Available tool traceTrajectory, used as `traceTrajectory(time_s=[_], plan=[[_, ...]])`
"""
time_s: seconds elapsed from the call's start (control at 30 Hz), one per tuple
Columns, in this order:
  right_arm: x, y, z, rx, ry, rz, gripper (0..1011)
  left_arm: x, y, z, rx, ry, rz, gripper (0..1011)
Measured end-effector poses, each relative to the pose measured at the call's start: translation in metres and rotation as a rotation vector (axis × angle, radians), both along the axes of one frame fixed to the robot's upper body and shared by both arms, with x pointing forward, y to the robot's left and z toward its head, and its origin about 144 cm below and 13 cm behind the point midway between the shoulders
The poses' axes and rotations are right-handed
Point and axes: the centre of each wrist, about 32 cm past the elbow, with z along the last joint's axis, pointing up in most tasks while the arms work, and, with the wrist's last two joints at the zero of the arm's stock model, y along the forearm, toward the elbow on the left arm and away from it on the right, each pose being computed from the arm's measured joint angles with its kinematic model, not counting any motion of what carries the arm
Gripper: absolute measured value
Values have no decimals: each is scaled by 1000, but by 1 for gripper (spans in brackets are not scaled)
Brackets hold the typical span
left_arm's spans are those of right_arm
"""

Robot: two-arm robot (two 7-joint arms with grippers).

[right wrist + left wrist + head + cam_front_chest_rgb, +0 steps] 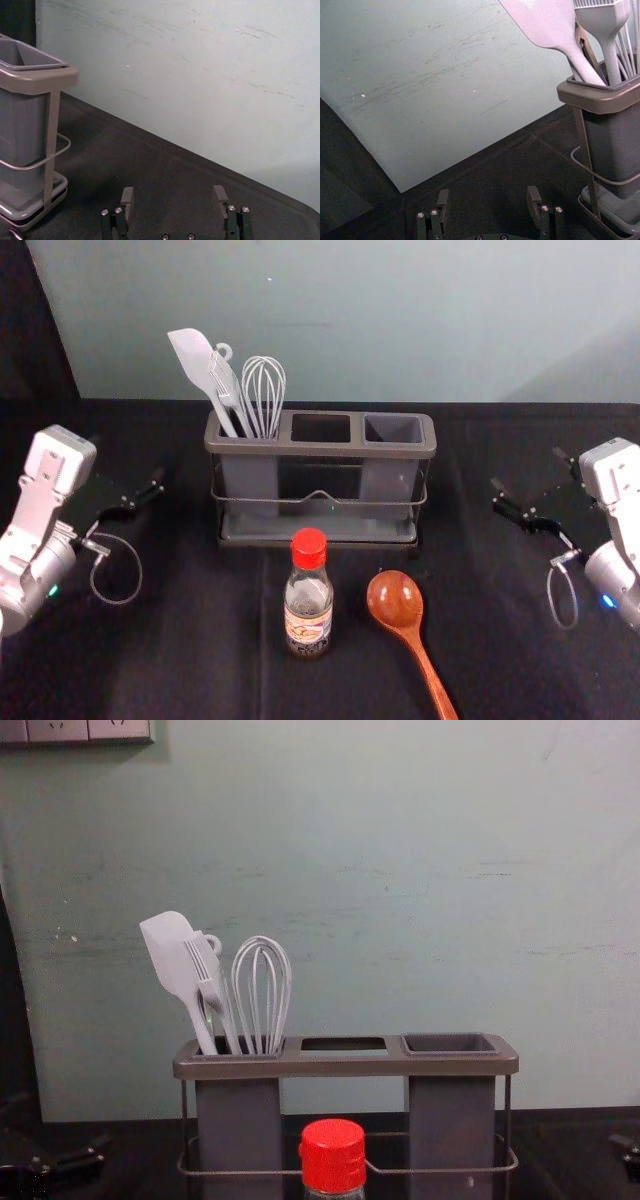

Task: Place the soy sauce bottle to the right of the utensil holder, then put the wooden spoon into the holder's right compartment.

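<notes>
In the head view my left gripper (130, 478) hangs open left of the utensil holder (320, 449), and my right gripper (526, 472) is open on the other side. Both show empty, parted fingers: left gripper (488, 196) in its wrist view, right gripper (173, 195) in its own. The soy sauce bottle (308, 605), red-capped, stands upright in front of the holder, near its middle. To the bottle's right lies the wooden spoon (396, 601), bowl toward the holder and handle toward the near edge. The holder's right compartment (450, 1044) is empty.
A spatula (196, 362), a brush and a whisk (264, 390) stand in the holder's left compartment, rising above its rim. A pale wall (400, 900) is behind the holder. Dark cloth (180, 640) covers the table.
</notes>
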Motion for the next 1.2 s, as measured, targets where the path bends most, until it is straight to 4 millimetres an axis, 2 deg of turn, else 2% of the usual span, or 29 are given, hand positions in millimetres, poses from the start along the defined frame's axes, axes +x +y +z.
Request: traceTrajectory(time_s=[0.57, 0.97, 1.2], plan=[[-5, -1, 2, -16, 1, 2, 1002, 0, 0, 0, 0, 0, 0, 1000], [-48, -1, 18, -7, 64, 74, 1002, 0, 0, 0, 0, 0, 0, 1000], [-76, 6, 29, 50, 97, 160, 1002, 0, 0, 0, 0, 0, 0, 1000]])
